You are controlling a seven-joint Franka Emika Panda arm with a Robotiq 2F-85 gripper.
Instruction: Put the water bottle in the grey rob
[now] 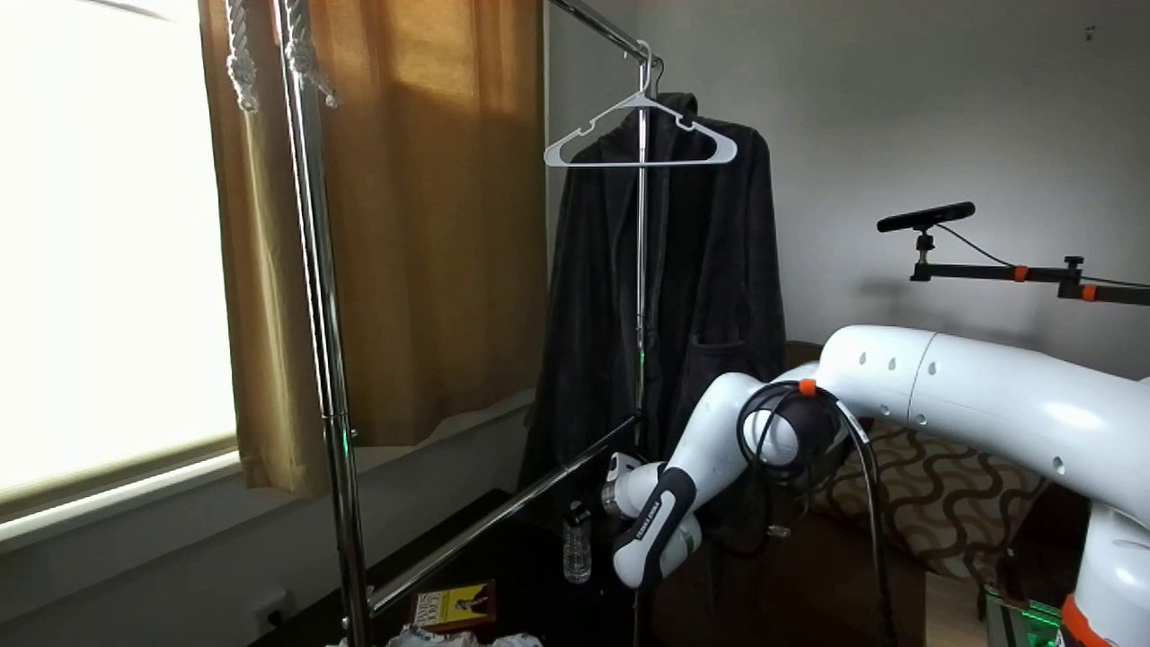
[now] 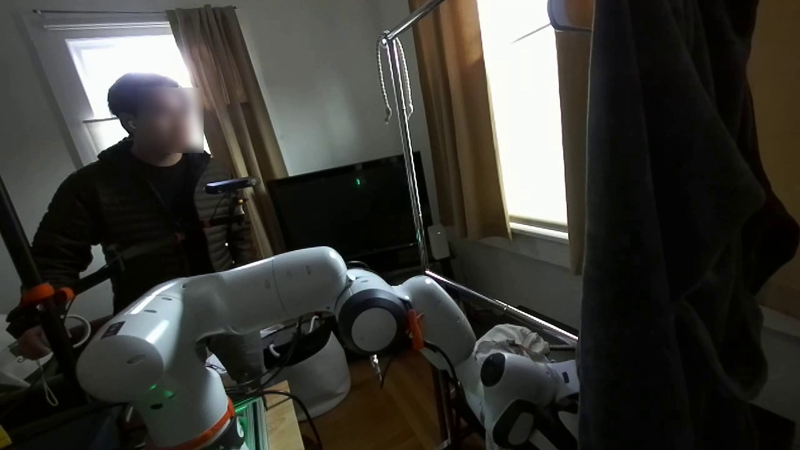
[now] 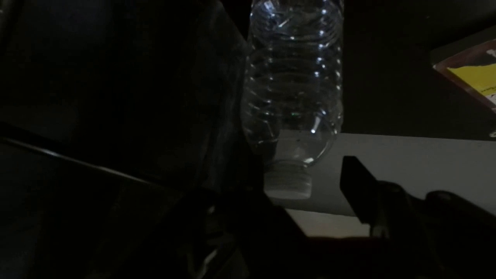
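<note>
FRANKA EMIKA (pale letters (image 1: 654,518)) on the arm (image 1: 889,377)

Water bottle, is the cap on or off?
On: in the wrist view, a pale cap sits over the narrow end of the water bottle.

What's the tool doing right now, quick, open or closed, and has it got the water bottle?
Tool: open, not gripping the water bottle; in the wrist view a gap shows between its cap and one finger.
</note>
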